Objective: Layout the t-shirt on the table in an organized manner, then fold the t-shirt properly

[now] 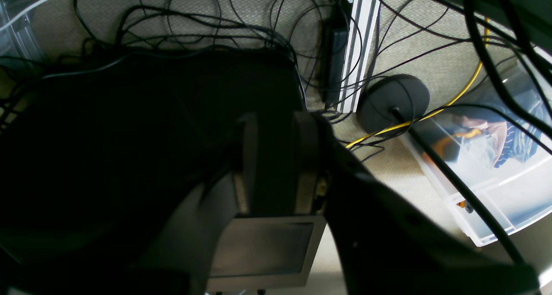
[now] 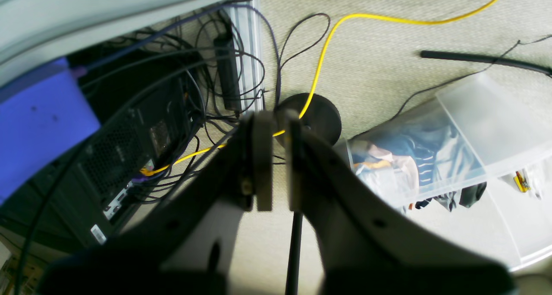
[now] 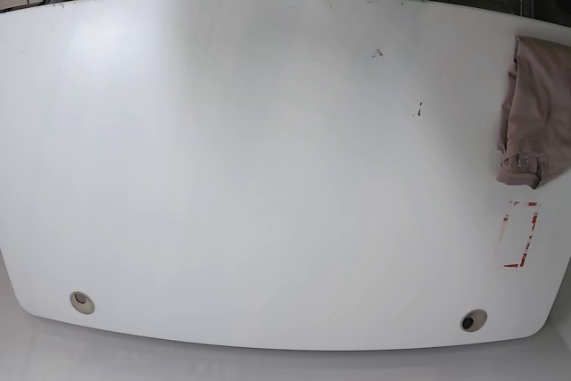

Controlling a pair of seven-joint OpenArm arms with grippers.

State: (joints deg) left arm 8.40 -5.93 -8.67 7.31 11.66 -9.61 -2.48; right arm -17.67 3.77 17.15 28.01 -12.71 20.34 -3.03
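- Your right gripper [image 2: 276, 165] is hanging nearly closed, its flat pale pads a narrow slit apart, gripping nothing.
- Your left gripper [image 1: 276, 165] is sitting in shadow; it is open only a little.
- Neither is reaching the glossy white table [image 3: 268, 158], where the wrinkled mauve t-shirt [image 3: 533, 113] is lying bunched at one edge, away from both.

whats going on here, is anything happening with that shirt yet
Nothing is handling it right now. The t-shirt lies crumpled at the right edge of the table, partly cut off by the frame, unfolded. Neither arm shows over the table; both wrist cameras look down at floor cables. The right gripper is empty, jaws almost together.
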